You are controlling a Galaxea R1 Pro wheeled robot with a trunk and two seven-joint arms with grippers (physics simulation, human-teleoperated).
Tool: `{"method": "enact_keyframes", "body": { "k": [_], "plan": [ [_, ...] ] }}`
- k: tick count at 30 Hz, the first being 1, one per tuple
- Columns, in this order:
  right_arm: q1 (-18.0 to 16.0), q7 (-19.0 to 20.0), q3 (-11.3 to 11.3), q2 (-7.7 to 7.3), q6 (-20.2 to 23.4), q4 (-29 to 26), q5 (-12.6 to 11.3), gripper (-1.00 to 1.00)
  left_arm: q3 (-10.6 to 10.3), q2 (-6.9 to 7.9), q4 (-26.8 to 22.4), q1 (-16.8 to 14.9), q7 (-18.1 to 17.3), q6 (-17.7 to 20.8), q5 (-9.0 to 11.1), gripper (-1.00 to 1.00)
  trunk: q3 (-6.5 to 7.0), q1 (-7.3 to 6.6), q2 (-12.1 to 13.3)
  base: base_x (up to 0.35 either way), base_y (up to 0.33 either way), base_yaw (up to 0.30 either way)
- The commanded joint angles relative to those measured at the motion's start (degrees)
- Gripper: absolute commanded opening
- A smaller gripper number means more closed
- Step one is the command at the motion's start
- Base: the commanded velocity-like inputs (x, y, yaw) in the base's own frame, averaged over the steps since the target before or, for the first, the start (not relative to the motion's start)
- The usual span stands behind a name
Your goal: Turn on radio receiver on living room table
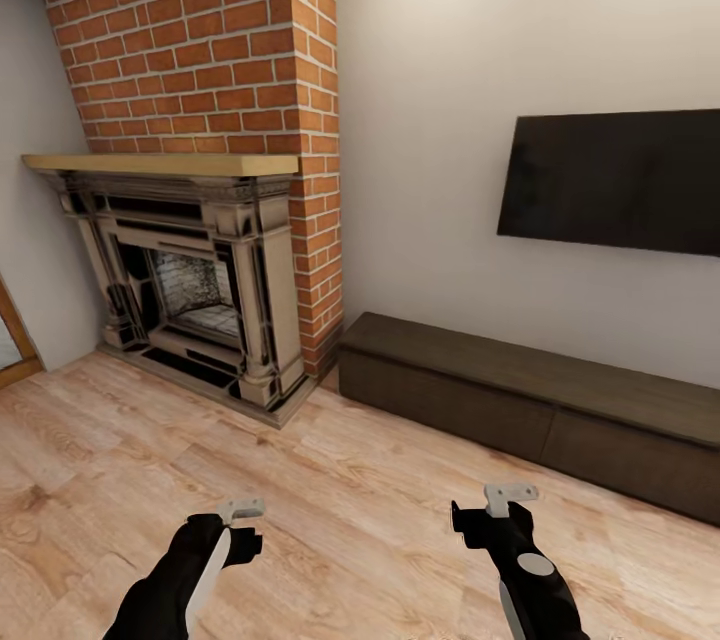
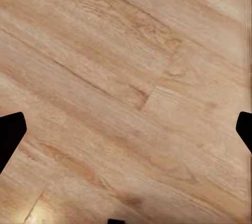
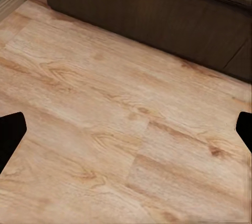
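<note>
Wood-plank floor (image 1: pixel 330 480) lies under left gripper (image 2: pixel 126 129) and right gripper (image 3: pixel 126 129), both spread wide, empty.

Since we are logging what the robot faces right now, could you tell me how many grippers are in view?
2. The left gripper hangs over the wood floor at the head view's lower left; the right gripper is at lower right, nearer the long dark cabinet. Both are empty.
</note>
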Motion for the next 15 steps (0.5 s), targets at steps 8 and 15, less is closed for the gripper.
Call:
{"method": "enact_keyframes", "body": {
  "k": [8, 15],
  "plan": [
    [0.02, -0.01, -0.07, 0.08, -0.03, 0.0, 0.01, 1.0, 0.0, -0.15, -0.04, 0.0, 0.06, 0.0, 0.04, 1.0, 0.0, 0.0, 0.0, 0.0, 0.0, -0.291],
    [0.0, 0.0, -0.09, 0.08, -0.03, -0.01, 0.01, 1.0, -0.08, -0.41, 0.08, 0.0, 0.0, 0.0, 0.07, 1.0, 0.0, 0.0, 0.0, 0.0, 0.0, -0.292]
  ]
}}
